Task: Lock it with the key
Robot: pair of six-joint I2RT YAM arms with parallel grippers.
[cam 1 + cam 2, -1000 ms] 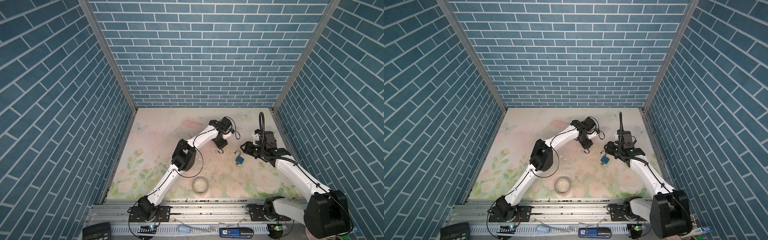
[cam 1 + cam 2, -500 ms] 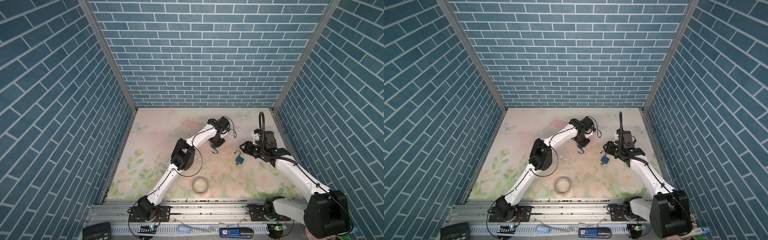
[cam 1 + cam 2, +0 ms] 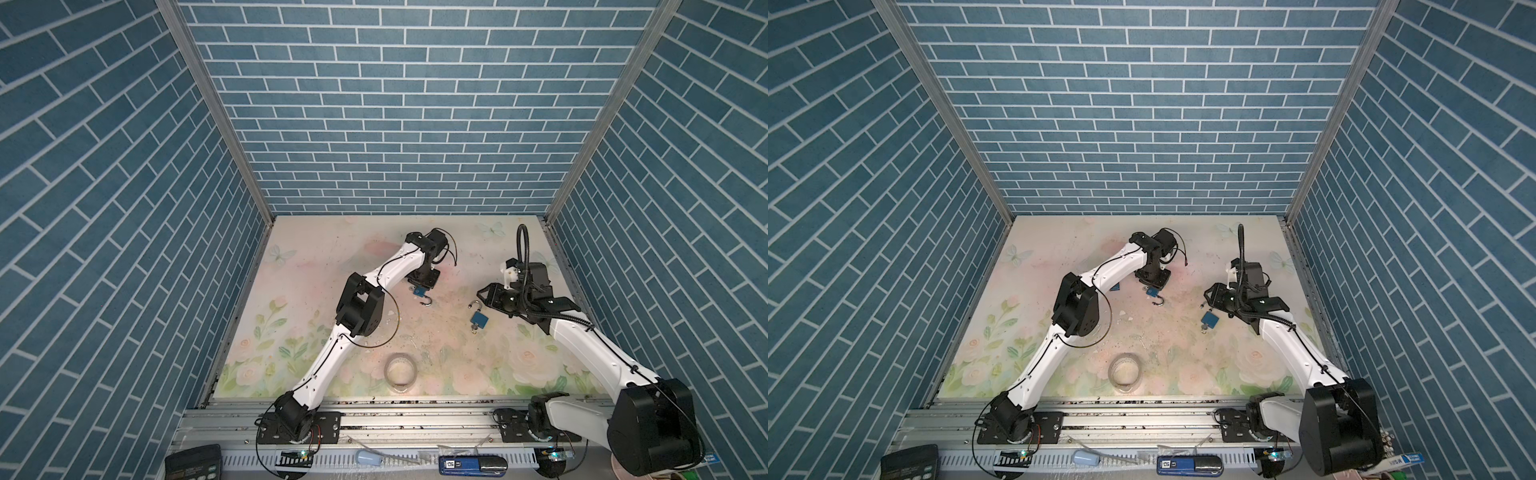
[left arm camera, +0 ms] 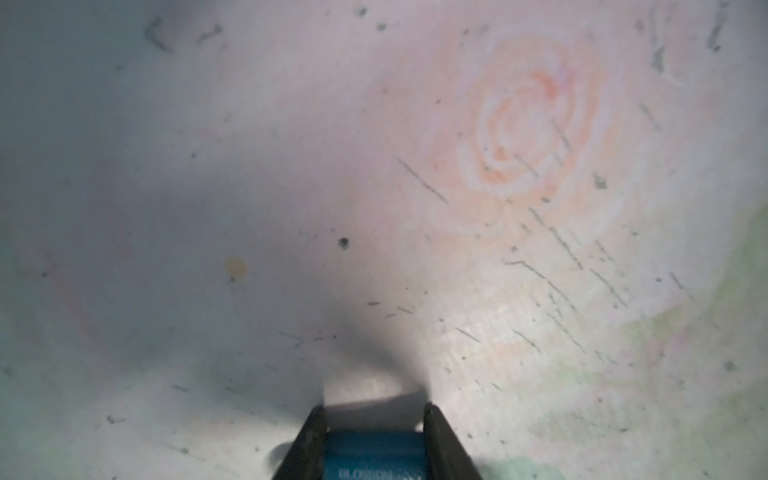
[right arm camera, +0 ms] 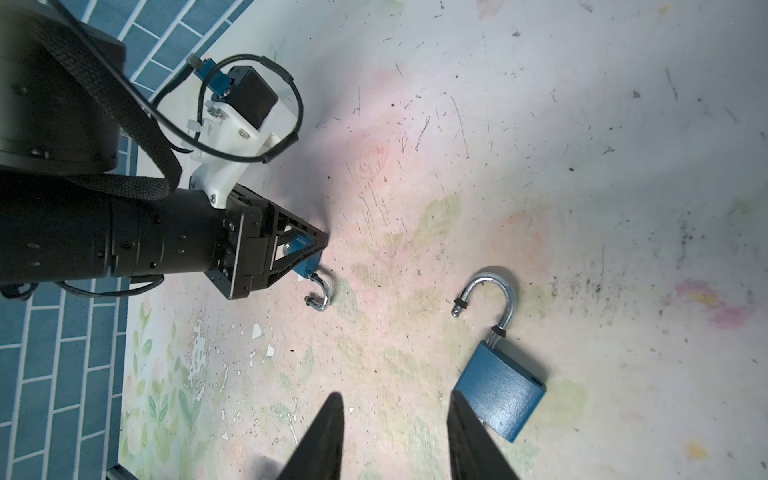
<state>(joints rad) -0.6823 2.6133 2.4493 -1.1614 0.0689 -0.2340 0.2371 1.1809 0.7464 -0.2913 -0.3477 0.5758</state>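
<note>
left hand (image 4: 374, 409) clamped first padlock (image 4: 374, 453), shackle (image 5: 324, 293) open | right hand (image 5: 395, 397) parted, empty, near second padlock (image 5: 498, 399) on desk (image 3: 469, 257) | advised: steady body, seat shackle squarely

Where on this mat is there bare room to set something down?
Free: mat along the back wall; between left arm and left wall; between tape roll and right arm. Crowded: the middle, where the left end effector grips a padlock and a loose padlock lies by the right end effector.
</note>
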